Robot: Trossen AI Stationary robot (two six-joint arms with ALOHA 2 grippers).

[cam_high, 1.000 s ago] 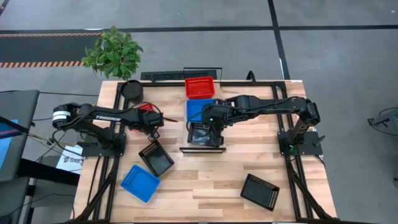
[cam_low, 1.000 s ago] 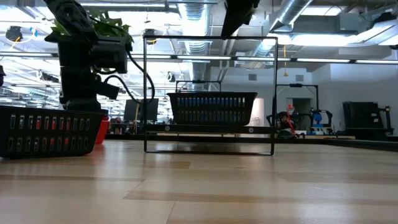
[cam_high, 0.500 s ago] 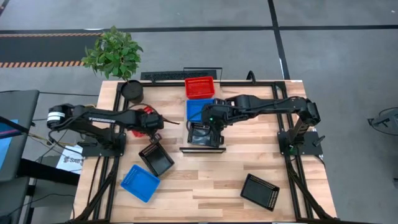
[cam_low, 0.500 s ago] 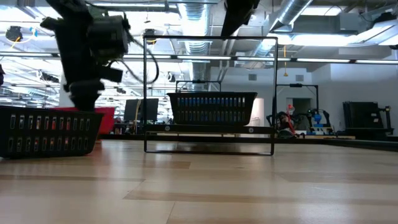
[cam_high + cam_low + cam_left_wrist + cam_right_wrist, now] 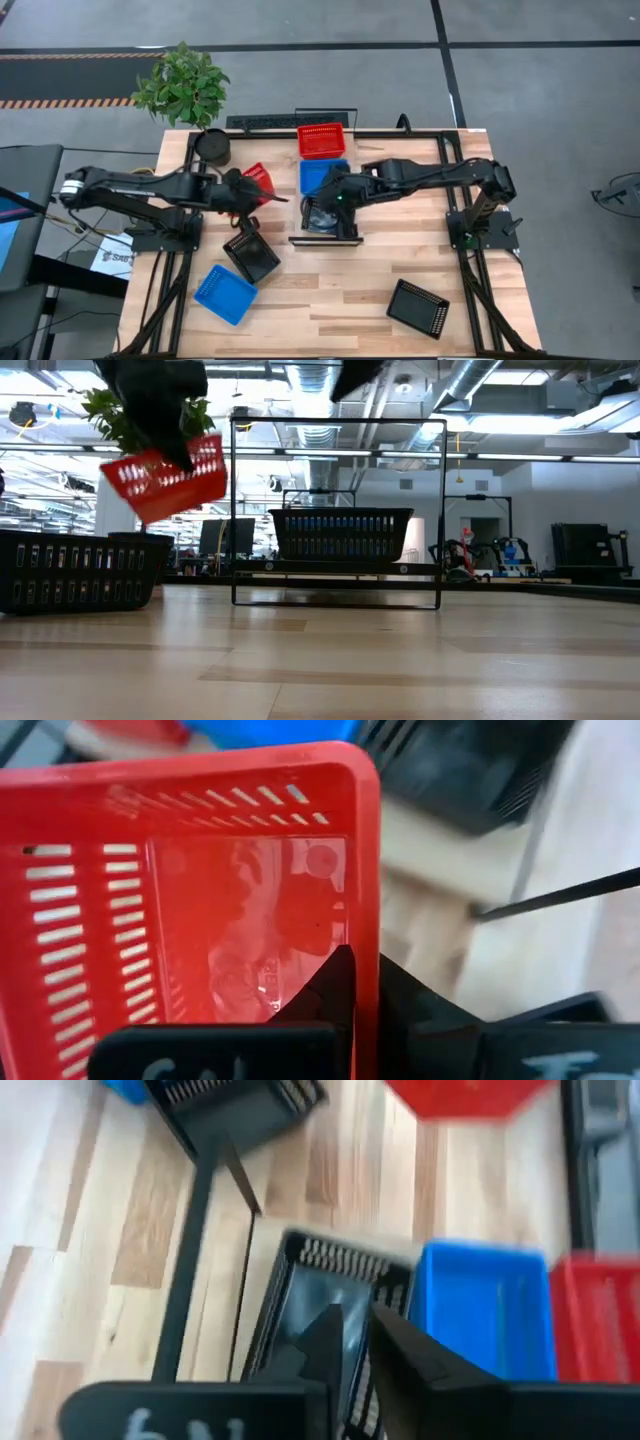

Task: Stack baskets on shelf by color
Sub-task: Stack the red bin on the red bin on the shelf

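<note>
1. Left gripper (image 5: pixel 250 192) up off the tabletop (image 5: pixel 330 290), a bit to the left of the shelf (image 5: pixel 325 240), fingers (image 5: pixel 335 982) pinching the rim of a red basket (image 5: pixel 258 179). In the low view, hanging tilted in the air, clear of the wood.
2. Right gripper (image 5: pixel 325 200) right over the shelf, above the black basket (image 5: pixel 322 217) sitting at the shelf's near end. Fingers (image 5: pixel 325 1335) close together; can't tell if actually gripping anything.
3. Next along the shelf: blue basket (image 5: pixel 322 176) touching the black one, then another red basket (image 5: pixel 321 140) at the far end.
4. Off the shelf, to its left: a loose black basket (image 5: pixel 251 253) just beside it, and a loose blue basket (image 5: pixel 225 294) further out toward the tabletop's near-left corner.
5. One more black basket (image 5: pixel 418 308) well apart from the shelf, toward the near-right corner.
</note>
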